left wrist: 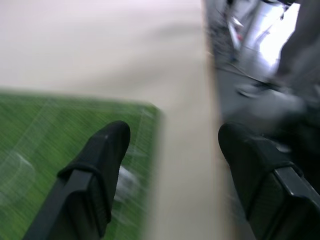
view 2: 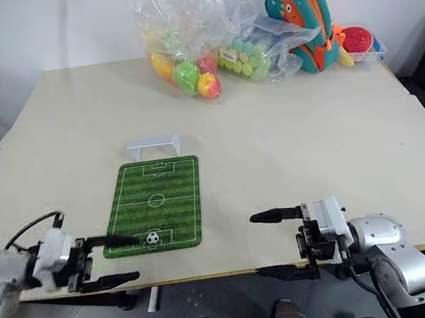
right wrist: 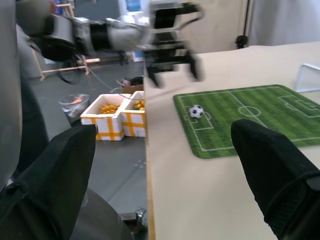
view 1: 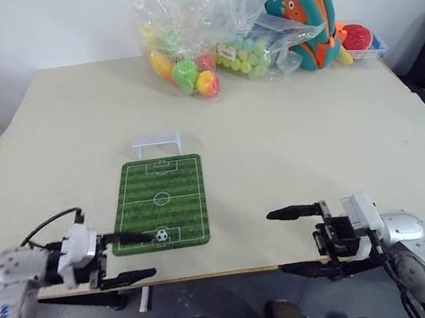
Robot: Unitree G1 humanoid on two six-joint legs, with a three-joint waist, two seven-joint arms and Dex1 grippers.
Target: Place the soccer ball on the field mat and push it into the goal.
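Left claw [view 1: 135, 255] hangs spread beside the soccer ball [view 1: 161, 234] on the field mat [view 1: 161, 204]; an off-centre shove could miss the goal [view 1: 156, 143]

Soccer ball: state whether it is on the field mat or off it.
On it. The soccer ball rests inside the near printed goal box of the field mat, free of both grippers.

The two head views are looking forward and down over the desk [view 1: 290, 157]; each wrist view is looking low along its own end effector, close to the desk edge; all are sharing the field mat [view 1: 160, 203].
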